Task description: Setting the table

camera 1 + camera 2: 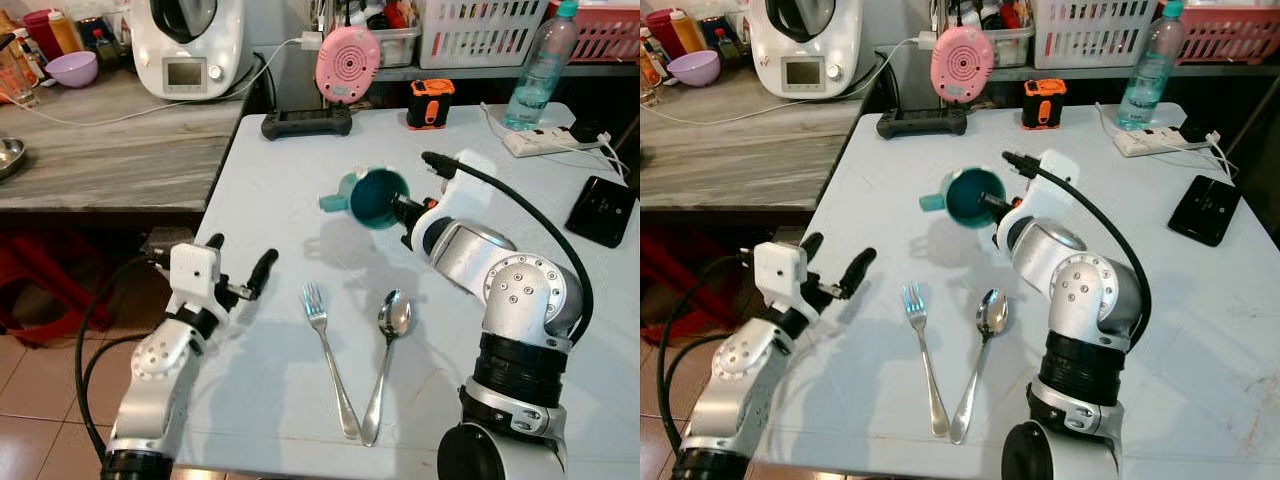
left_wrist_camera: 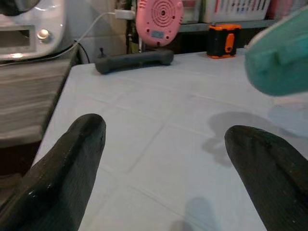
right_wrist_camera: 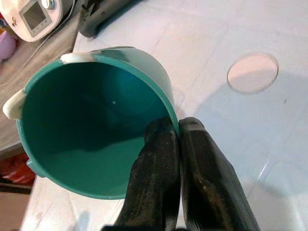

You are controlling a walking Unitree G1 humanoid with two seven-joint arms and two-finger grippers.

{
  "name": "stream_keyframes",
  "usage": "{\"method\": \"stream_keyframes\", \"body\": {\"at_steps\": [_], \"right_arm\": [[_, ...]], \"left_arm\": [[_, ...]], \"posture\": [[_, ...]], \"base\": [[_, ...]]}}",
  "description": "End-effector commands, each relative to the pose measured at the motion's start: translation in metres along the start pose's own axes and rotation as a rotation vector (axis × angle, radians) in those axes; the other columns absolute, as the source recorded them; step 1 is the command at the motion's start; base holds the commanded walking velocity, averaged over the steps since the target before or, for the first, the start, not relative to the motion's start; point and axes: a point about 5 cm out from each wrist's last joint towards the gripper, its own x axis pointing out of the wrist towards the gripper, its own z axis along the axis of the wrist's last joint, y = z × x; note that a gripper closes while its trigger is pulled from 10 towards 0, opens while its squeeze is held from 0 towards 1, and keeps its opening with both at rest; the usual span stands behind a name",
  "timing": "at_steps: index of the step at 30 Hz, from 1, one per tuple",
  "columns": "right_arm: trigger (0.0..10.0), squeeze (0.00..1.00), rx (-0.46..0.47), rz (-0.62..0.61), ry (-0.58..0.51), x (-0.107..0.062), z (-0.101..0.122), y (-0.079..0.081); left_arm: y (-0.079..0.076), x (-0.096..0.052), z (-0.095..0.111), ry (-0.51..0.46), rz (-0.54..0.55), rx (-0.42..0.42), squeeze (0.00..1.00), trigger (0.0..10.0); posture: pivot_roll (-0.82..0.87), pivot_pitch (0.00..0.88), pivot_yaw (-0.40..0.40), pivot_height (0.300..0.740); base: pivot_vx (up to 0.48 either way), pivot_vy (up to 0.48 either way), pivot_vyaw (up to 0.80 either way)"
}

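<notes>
Our right pincer [image 3: 178, 127] is clamped on the rim of the teal cup [image 1: 378, 198], holding it tilted above the table [image 1: 280, 180], beyond the fork [image 1: 328, 357] and spoon [image 1: 387, 356]. Smooth plastic pinched at one edge could slip or swing. Our left pincer [image 1: 240, 265] hovers wide near-left, empty.

- Even, bright light on the table [image 1: 300, 200]; soft shadows lie under the cup [image 1: 375, 197] and arms.
- Head views are sharp.
- In the left wrist view the near fingers [image 2: 62, 168] and cup are blurred.
</notes>
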Motion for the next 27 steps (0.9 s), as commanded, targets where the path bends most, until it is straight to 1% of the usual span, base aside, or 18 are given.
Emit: {"method": "stream_keyframes", "body": {"at_steps": [1, 2, 4, 5, 6, 7, 8, 9, 10, 11, 12, 13, 14, 21, 26, 27], "right_arm": [[0.0, 0.0, 0.121, 0.123, 0.134, 0.001, -0.042, 0.035], [0.4, 0.0, 0.117, 0.123, 0.134, 0.0, -0.043, 0.036], [2.4, 0.0, 0.117, 0.129, 0.137, 0.0, -0.045, 0.037], [4.4, 0.0, 0.12, 0.133, 0.14, -0.001, -0.046, 0.037], [7.2, 0.0, 0.128, 0.142, 0.147, -0.002, -0.048, 0.036], [7.2, 0.0, 0.13, 0.144, 0.149, -0.002, -0.049, 0.036], [10.0, 0.0, 0.127, 0.142, 0.151, -0.002, -0.049, 0.035], [10.0, 0.0, 0.124, 0.141, 0.152, -0.002, -0.05, 0.035], [10.0, 0.47, 0.131, 0.143, 0.162, -0.003, -0.051, 0.034], [10.0, 0.75, 0.132, 0.148, 0.166, -0.004, -0.052, 0.034], [10.0, 0.92, 0.133, 0.149, 0.169, -0.004, -0.053, 0.033], [10.0, 0.98, 0.137, 0.151, 0.172, -0.005, -0.054, 0.034], [10.0, 1.0, 0.139, 0.157, 0.171, -0.005, -0.053, 0.034], [10.0, 1.0, 0.151, 0.175, 0.131, -0.004, -0.042, 0.034], [10.0, 1.0, 0.131, 0.161, 0.101, -0.003, -0.035, 0.03], [10.0, 1.0, 0.112, 0.157, 0.088, -0.003, -0.033, 0.029]], "left_arm": [[0.007, -0.001, -0.001, 0.008, 0.02, 0.01, 0.0, 10.0], [0.008, -0.001, -0.001, 0.007, 0.019, 0.012, 0.0, 10.0], [0.008, -0.001, -0.001, 0.007, 0.015, 0.014, 0.0, 10.0], [0.008, -0.001, -0.001, 0.009, 0.012, 0.016, 0.0, 10.0], [0.008, 0.0, -0.002, 0.014, 0.006, 0.016, 0.0, 10.0], [0.008, 0.0, -0.002, 0.014, 0.004, 0.016, 0.0, 10.0], [0.007, 0.0, -0.002, 0.014, 0.002, 0.015, 0.0, 10.0], [0.007, 0.001, -0.002, 0.014, 0.0, 0.014, 0.0, 10.0], [0.005, 0.001, -0.002, 0.013, -0.008, 0.007, 0.0, 10.0], [0.004, 0.002, -0.003, 0.013, -0.016, 0.001, 0.0, 10.0], [0.003, 0.002, -0.003, 0.011, -0.022, -0.002, 0.0, 10.0], [0.001, 0.003, -0.003, 0.009, -0.029, -0.005, 0.0, 10.0], [0.0, 0.003, -0.002, 0.007, -0.034, -0.007, 0.0, 10.0], [-0.004, 0.005, -0.003, 0.006, -0.054, -0.011, 0.0, 10.0], [-0.005, 0.004, -0.004, 0.009, -0.062, -0.012, 0.0, 10.0], [-0.005, 0.004, -0.004, 0.009, -0.063, -0.012, 0.0, 10.0]], "posture": [[-0.14, 0.053, 0.09, 0.74], [-0.14, 0.054, 0.093, 0.74], [-0.14, 0.054, 0.093, 0.74], [-0.14, 0.055, 0.097, 0.74], [-0.14, 0.055, 0.097, 0.74], [-0.14, 0.055, 0.097, 0.74], [-0.14, 0.056, 0.098, 0.74], [-0.14, 0.056, 0.098, 0.74], [-0.14, 0.055, 0.099, 0.74], [-0.14, 0.055, 0.099, 0.74], [-0.14, 0.054, 0.099, 0.74], [-0.14, 0.054, 0.099, 0.74], [-0.15, 0.053, 0.1, 0.74], [-0.14, 0.048, 0.107, 0.74], [-0.14, 0.047, 0.108, 0.74], [-0.14, 0.047, 0.109, 0.74]], "base": [[0.0, 0.0, 0.0], [0.0, 0.0, 0.0], [0.0, 0.0, 0.0], [0.0, 0.0, 0.0], [0.0, 0.0, 0.0], [0.0, 0.0, 0.0], [0.0, 0.0, 0.0], [0.0, 0.0, 0.0], [0.0, 0.0, 0.0], [0.0, 0.0, 0.0], [0.0, 0.0, 0.0], [0.0, 0.0, 0.0], [0.0, 0.0, 0.0], [0.0, 0.0, 0.0], [0.0, 0.0, 0.0], [0.0, 0.0, 0.0]]}}
